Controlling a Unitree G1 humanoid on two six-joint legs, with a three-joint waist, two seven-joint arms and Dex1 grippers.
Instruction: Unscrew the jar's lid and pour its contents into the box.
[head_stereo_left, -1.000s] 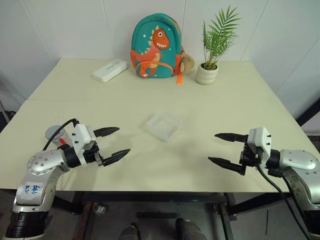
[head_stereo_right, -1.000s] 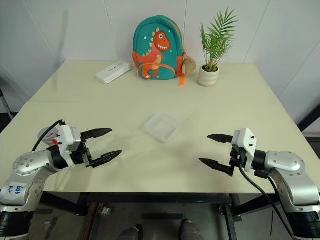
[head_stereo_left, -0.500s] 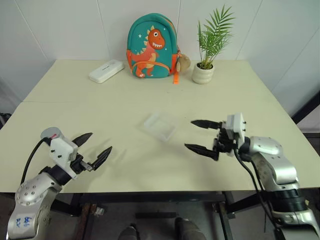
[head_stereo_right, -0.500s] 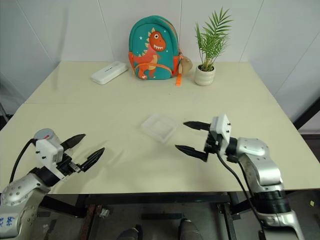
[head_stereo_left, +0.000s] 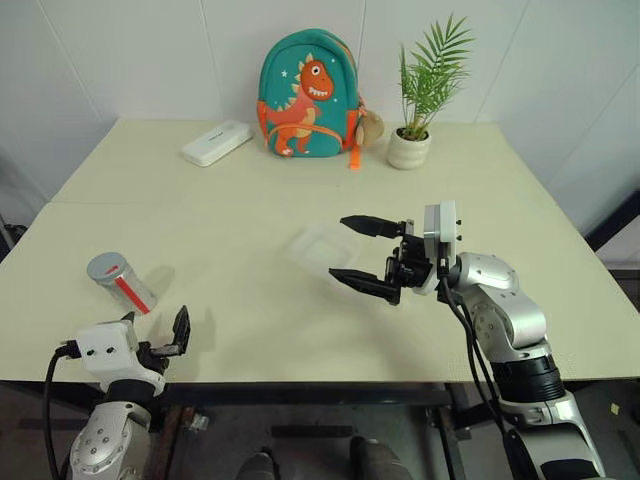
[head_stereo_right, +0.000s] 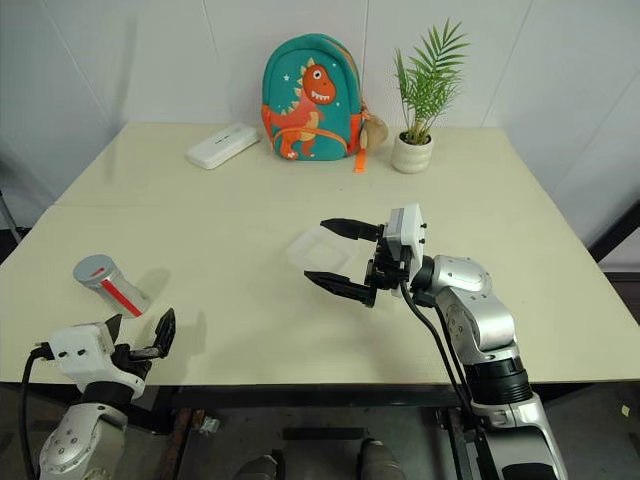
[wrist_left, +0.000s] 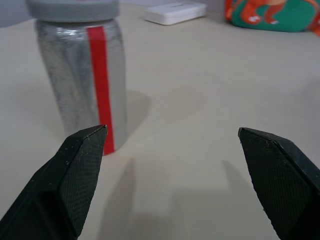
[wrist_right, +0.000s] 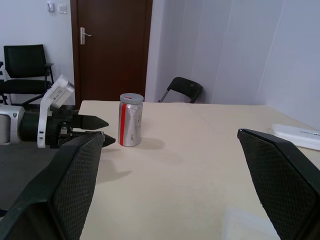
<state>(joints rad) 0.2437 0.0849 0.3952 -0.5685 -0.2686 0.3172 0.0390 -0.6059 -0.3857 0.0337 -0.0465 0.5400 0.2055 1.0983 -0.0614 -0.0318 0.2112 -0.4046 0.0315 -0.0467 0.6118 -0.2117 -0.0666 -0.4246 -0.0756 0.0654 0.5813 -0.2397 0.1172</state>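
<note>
I've got both grippers spread wide, nothing held. Jar (head_stereo_left: 119, 283) stands upright near the table's (head_stereo_left: 240, 215) left front edge, lid (wrist_left: 73, 8) still on; left gripper (head_stereo_left: 160, 340) sits just short of it.

Risk: a clumsy approach knocks the jar off that edge.

Right gripper (head_stereo_left: 368, 254) hovers beside the clear box (head_stereo_right: 322, 249) and could nudge it.

Backpack (head_stereo_left: 308, 93), potted plant (head_stereo_left: 421, 95) and white case (head_stereo_left: 216, 142) are well clear.

On the table (head_stereo_left: 480, 200) — one silver jar (head_stereo_left: 121, 283) with one grey lid (head_stereo_left: 103, 266), one clear plastic box (head_stereo_left: 322, 246), one white oblong case (head_stereo_left: 216, 141), one dinosaur backpack (head_stereo_left: 309, 94), one potted palm (head_stereo_left: 414, 140) — plus two open grippers (head_stereo_left: 368, 255) (head_stereo_left: 155, 336).
</note>
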